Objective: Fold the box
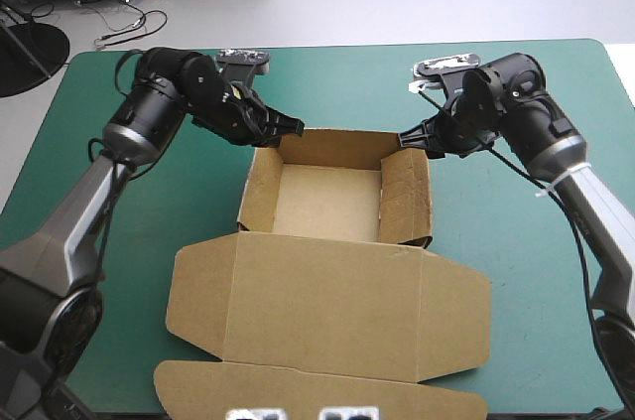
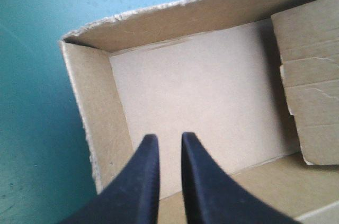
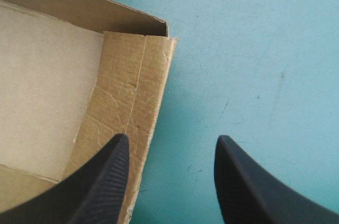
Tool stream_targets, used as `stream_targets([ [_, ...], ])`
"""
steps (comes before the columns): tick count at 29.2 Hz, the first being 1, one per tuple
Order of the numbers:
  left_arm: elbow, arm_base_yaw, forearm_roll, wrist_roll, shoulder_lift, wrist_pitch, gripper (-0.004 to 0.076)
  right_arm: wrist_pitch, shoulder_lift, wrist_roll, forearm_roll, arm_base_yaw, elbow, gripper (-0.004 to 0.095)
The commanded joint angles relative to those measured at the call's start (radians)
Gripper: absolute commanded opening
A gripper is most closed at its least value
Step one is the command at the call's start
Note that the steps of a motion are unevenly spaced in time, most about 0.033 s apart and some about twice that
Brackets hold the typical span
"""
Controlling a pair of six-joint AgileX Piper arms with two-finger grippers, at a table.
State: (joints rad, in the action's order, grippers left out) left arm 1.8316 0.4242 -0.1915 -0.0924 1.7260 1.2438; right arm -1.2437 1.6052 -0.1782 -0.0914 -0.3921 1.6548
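My left gripper (image 2: pixel 168 136) hangs at the far-left corner of the brown box (image 1: pixel 327 291). Its jaws are nearly together, with a thin gap and nothing in it, and the box's pale floor lies ahead. My right gripper (image 3: pixel 172 138) is partly open at the far-right corner, one black finger over the side wall, the other over the teal-green cover (image 3: pixel 254 49).

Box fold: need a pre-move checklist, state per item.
1. Walls of the box raised into a tray: ok.
2. Lid lying flat toward the near edge, away from both arms: ok.
3. Right gripper open, one finger over the right wall, the other over the teal-green cover: ok.
4. Left gripper at the far left corner; hold on the box: none.
5. Right wall fully tucked: cannot tell; its board is creased.
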Motion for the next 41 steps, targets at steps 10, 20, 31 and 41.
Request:
stream_targets([
  [10, 0.033, 0.004, 0.214, 0.055, -0.457, 0.048, -0.0010, 0.067, -0.056, -0.071, 0.065, 0.008, -0.059, 0.0471],
  [20, -0.161, 0.004, 0.269, 0.077, -0.677, 0.048, -0.0010, 0.121, 0.108, -0.079, 0.173, 0.008, -0.114, 0.0465],
  [31, -0.623, 0.004, 0.303, 0.060, -0.994, -0.007, -0.0010, 0.096, 0.200, 0.026, 0.179, 0.008, -0.114, 0.0017],
  [41, -0.982, 0.004, 0.343, -0.034, -1.294, -0.027, -0.0010, 0.056, 0.158, -0.024, -0.056, 0.023, -0.066, -0.0020],
])
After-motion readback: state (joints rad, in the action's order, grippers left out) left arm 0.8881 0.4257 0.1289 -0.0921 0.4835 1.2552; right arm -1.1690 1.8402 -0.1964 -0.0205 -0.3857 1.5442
